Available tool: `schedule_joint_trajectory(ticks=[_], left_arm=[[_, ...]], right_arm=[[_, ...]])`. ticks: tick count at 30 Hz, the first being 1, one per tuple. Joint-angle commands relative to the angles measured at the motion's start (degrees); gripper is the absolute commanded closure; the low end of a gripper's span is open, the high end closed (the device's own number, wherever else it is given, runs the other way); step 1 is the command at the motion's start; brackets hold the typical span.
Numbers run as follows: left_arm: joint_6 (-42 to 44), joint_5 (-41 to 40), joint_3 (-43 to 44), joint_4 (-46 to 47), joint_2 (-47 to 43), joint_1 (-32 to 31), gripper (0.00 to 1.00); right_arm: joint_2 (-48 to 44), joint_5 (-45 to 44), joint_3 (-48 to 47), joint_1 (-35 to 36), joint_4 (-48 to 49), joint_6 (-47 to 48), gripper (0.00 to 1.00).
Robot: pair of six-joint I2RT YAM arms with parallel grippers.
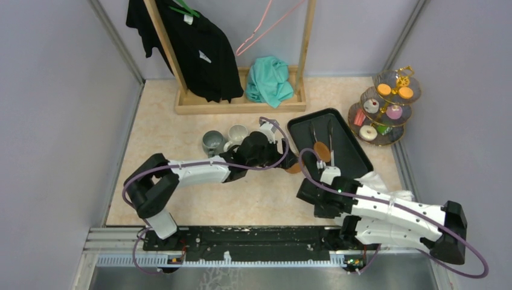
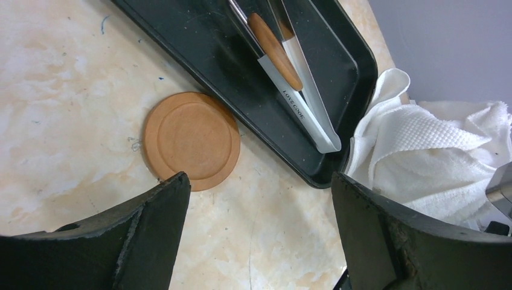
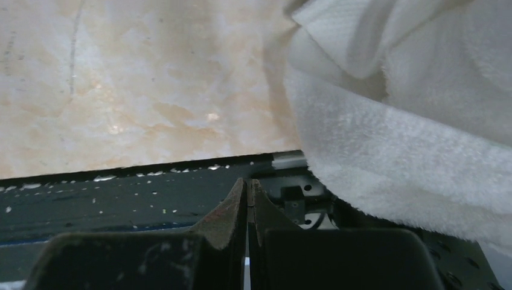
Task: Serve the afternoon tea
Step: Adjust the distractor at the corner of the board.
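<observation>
Right gripper [image 3: 249, 188]: fingers pressed flat together, nothing between them, low over the dark rail at the near table edge, with a white towel [image 3: 392, 121] just beside it that fills about a third of the right wrist view. Left gripper [image 2: 259, 181]: jaws wide apart, holding nothing, hanging over bare tabletop between a round brown coaster [image 2: 192, 140] and the corner of the black tray [image 2: 199, 42]. The long metal tongs [image 2: 302, 103] lie inside the tray. The grey mug [image 1: 212, 142] stands on the table left of the left wrist, next to a white mug [image 1: 236, 136]. It's probably ceramic: stiff, some weight, glazed and slick, so pinch the rim or wall. I can't make out where the handle faces. The three-tier stand [image 1: 386, 109] is at the far right, well apart from both grippers and just past the tray's far corner. Glass plates on a thin gold frame look fragile, top-heavy and slippery. I'd take it by the gold top loop or centre post, never a plate edge, and keep it level, since the loose orange discs [image 1: 384, 89] and doughnuts [image 1: 394, 112] would likely slide. The sweets look small and light; whether they're soft or hard I can't tell. The upper tiers hide parts of the lower ones, and the coaster is mostly hidden under the left gripper in the top view.
</observation>
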State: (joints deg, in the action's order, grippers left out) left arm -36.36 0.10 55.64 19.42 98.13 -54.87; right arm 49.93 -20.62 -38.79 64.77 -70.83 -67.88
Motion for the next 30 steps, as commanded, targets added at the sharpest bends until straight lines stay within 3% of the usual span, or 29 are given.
schedule_joint_trajectory(ticks=[1, 8, 14, 18, 24, 30], left_arm=[[-0.1, 1.9, -2.4, 4.5, -4.2, 0.7, 0.09], [-0.8, 3.6, -6.2, 5.9, -6.6, 2.0, 0.09], [-0.7, 3.9, -8.3, 6.6, -9.1, 2.8, 0.09], [-0.7, 3.7, -9.1, 6.7, -10.2, 3.2, 0.09], [-0.8, 3.3, -9.5, 6.7, -10.2, 3.5, 0.09], [-1.0, 2.7, -9.7, 6.4, -10.3, 4.0, 0.09]], right_arm=[[5.6, -1.6, -6.0, 0.5, -7.8, -3.9, 1.00], [16.9, -3.6, -11.9, -3.9, -13.7, -6.2, 1.00], [25.4, -4.0, -13.5, -7.7, -10.3, -4.1, 1.00], [24.0, -5.7, -11.2, -11.3, -7.0, -5.6, 1.00], [14.8, -3.1, -2.2, -24.4, 2.3, -3.8, 1.00], [15.1, -3.1, 0.1, -30.8, 2.3, -6.8, 1.00]])
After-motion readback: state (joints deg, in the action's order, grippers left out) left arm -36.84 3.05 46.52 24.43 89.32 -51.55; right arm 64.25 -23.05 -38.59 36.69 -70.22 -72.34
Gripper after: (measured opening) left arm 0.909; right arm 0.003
